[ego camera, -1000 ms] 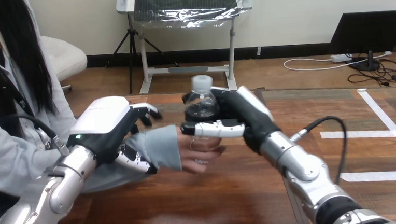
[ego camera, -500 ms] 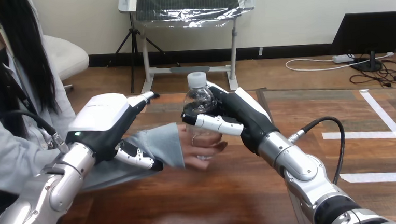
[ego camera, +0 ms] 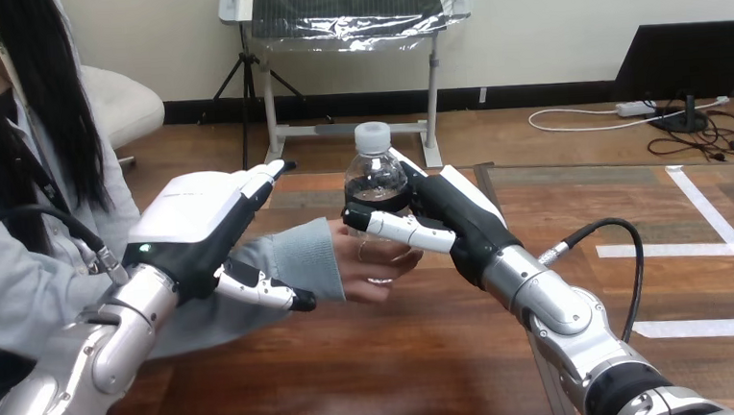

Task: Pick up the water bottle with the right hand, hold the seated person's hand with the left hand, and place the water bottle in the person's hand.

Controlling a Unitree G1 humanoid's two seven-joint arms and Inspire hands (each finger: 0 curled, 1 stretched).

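Two hands are at the water bottle (ego camera: 376, 180). The robot's right hand (ego camera: 462, 223) is open around it above the tabletop (ego camera: 401, 359), fingers and thumb spread on either side of its middle, while the person's hand (ego camera: 367, 265) holds it upright by its lower part from the left. The left hand (ego camera: 196, 223) is released, its fingers (ego camera: 265, 173) straight over the person's grey sleeve (ego camera: 299, 265), thumb in front of it.

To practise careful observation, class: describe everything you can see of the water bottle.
The water bottle is clear plastic with a white cap. It stands upright above the table, within the open right hand, whose thumb crosses its front. Its lower part rests in the person's hand, whose fingers curl round it.
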